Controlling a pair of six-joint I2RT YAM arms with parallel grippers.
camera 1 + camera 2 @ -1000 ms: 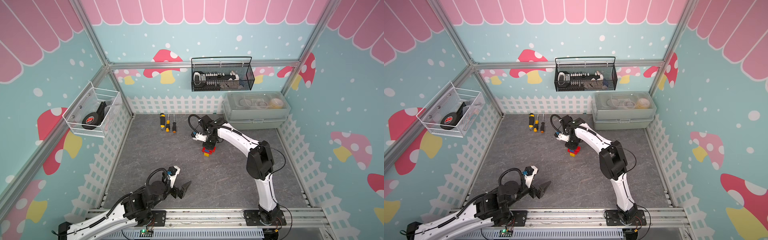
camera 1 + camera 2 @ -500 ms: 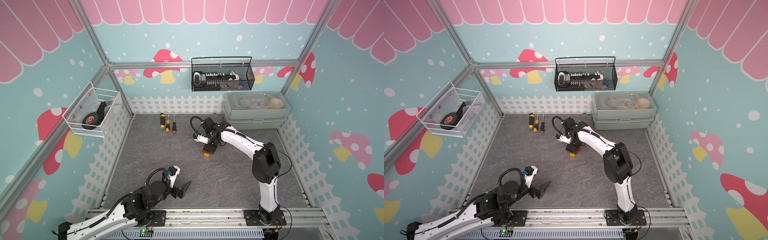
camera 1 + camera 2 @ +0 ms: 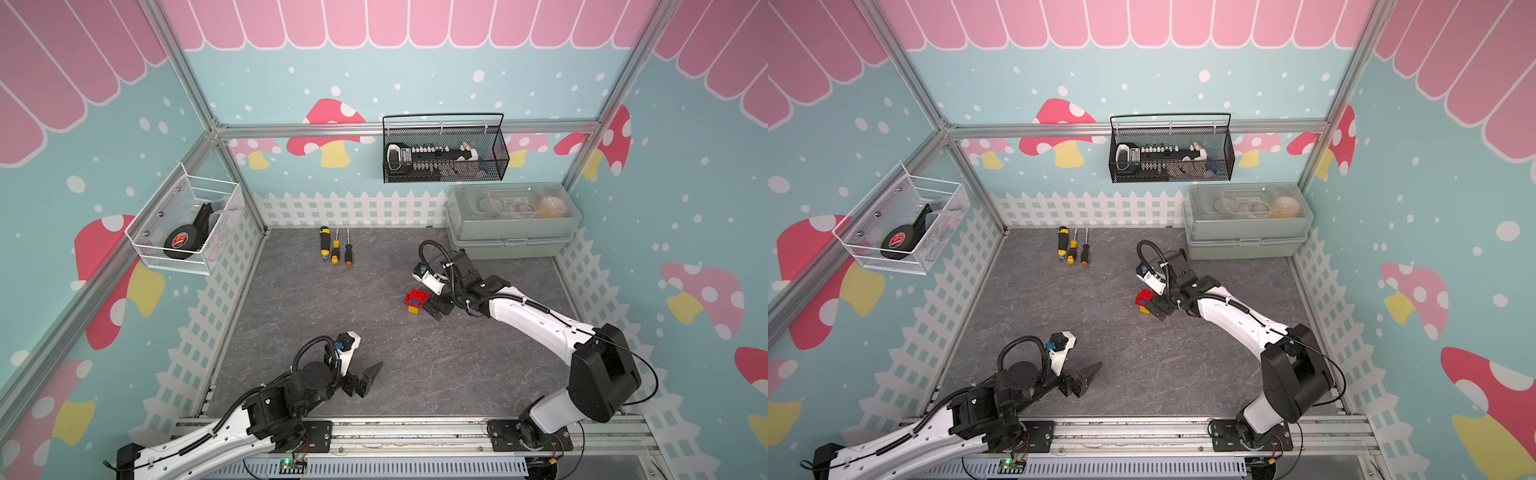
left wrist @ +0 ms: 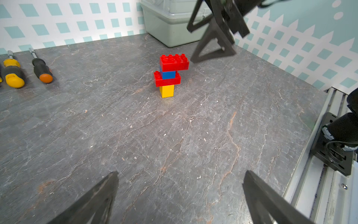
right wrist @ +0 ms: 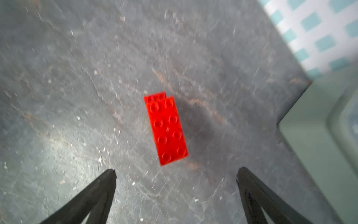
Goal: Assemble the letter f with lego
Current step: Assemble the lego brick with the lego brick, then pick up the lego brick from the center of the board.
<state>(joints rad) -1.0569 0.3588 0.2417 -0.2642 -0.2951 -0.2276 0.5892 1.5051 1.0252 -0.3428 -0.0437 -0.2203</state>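
1. Screwdrivers [image 3: 334, 249], three side by side, lie at eleven o'clock on my table [image 3: 316, 316].
2. Left gripper [image 4: 180, 174] sits at seven o'clock, jaws apart, nothing between them.
3. The letter f [image 4: 169, 75] stands upright near centre: yellow brick [image 4: 167, 91], lower red bar [image 4: 167, 81], blue brick [image 4: 168, 74], top red bar [image 4: 174, 63].
4. Right gripper [image 5: 176, 171] is just beside it at three o'clock, jaws spread wide, gripping nothing.
5. A grey box [image 3: 511, 245] fills the one o'clock corner.

Three screwdrivers [image 3: 335, 252] lie apart from the lidded box [image 3: 513, 239].
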